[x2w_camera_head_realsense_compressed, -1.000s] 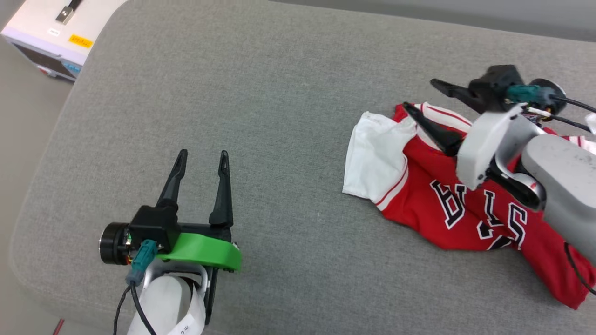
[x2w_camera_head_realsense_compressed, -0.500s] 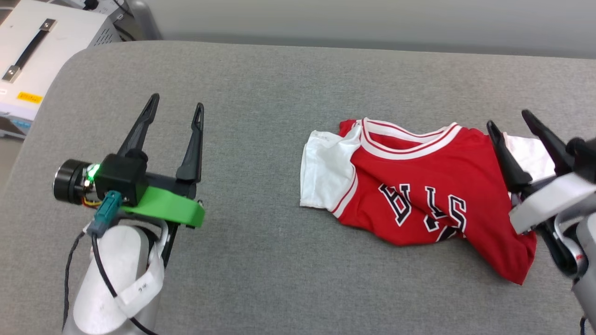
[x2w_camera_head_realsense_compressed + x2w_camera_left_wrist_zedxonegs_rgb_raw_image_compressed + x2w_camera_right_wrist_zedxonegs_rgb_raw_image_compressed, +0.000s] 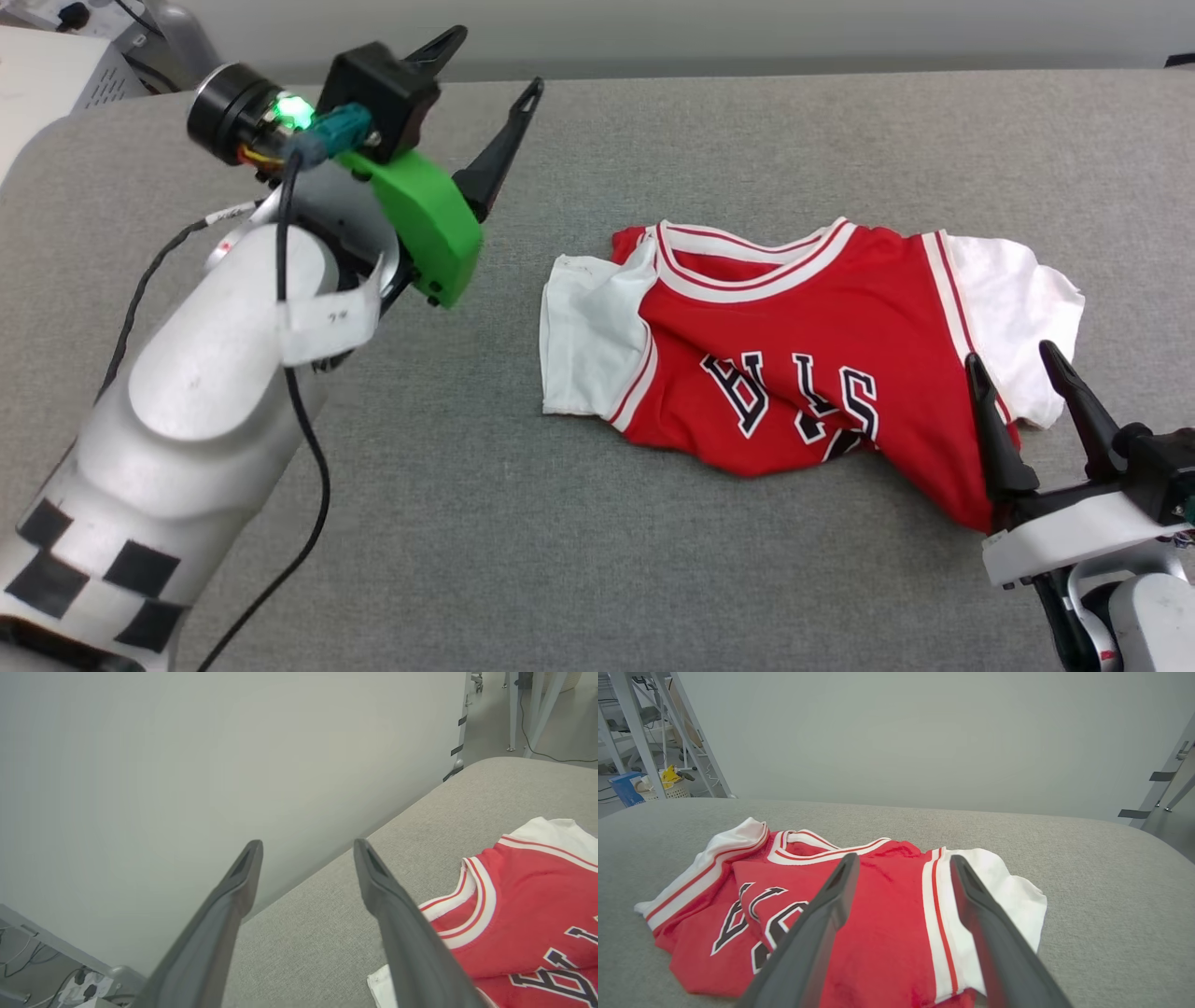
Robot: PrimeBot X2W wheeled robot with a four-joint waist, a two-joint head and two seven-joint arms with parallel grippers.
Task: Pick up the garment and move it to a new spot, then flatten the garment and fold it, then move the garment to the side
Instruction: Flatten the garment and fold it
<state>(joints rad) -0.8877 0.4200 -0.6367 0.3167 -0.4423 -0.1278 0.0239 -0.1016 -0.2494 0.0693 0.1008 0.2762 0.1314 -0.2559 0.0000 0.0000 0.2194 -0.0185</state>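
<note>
The garment [image 3: 794,373] lies front up on the grey cushion [image 3: 560,560], right of centre, collar toward the far edge. A second ago the right arm was stretched over it, fingers spread at the collar and shoulder. The right gripper [image 3: 1008,355] has since drawn back to the near right, and its fingers, still well apart and holding nothing, now point at the near right corner of the red cloth. The head camera has also shifted meanwhile, so much of the shirt's apparent drift across the picture is the view moving. What has really changed is that the right-hand sleeve [image 3: 1013,299], covered by the arm before, now lies spread out white beside the red body. The left gripper [image 3: 496,60] has risen from the near left; it hangs above the far left of the cushion, angled toward the far edge, jaws apart and empty. This suggests the move to a new spot is done and flattening is in hand. The near hem is still bunched and slants, the black lettering [image 3: 794,397] is partly tucked under, and the left-hand sleeve [image 3: 583,336] is creased, so the near edge probably needs pulling straight before any fold
</note>
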